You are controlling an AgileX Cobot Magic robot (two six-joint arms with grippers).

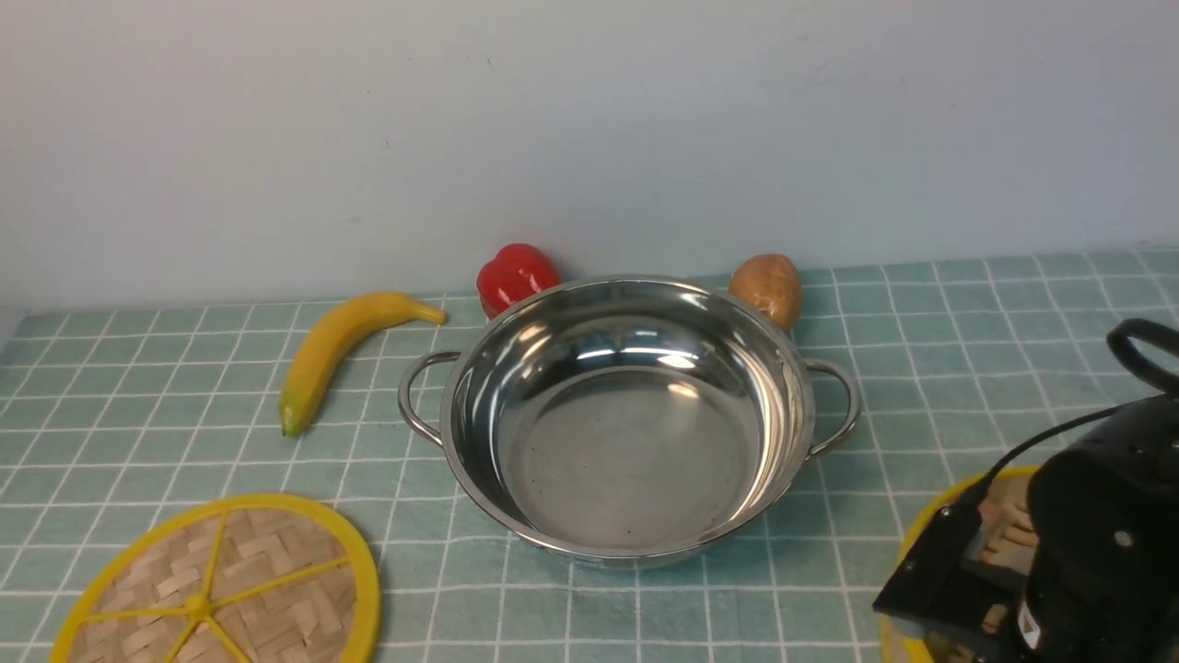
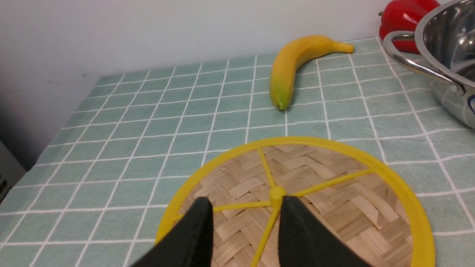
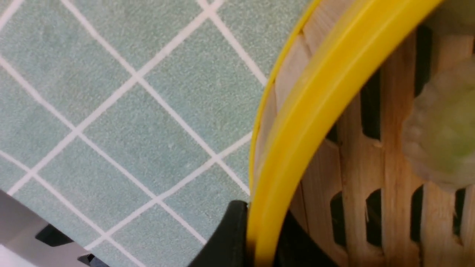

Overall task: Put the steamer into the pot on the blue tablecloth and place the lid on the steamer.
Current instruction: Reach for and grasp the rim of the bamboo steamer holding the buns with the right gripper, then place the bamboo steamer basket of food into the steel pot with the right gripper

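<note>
Step in hand: pickup. Your right fingers [image 3: 228, 241] pinch the rim of the steamer [image 3: 371, 148]; your left fingers [image 2: 193, 237] hang part open and empty, well above the table on the near side of the lid [image 2: 334, 193]. Next, by judgement: lift level, then carry it left of the right fingers to the empty pot [image 1: 553, 368].

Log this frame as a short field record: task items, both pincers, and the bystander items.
pot: empty, mid blue tablecloth
steamer: right of the pot, not in it
lid: flat on the tablecloth, left of the pot
right pincer: clamped on the steamer's rim, one finger outside, one inside
left pincer: part open, on the near side of the lid, holding nothing
others: banana left of the pot; red pepper and potato behind it
</note>
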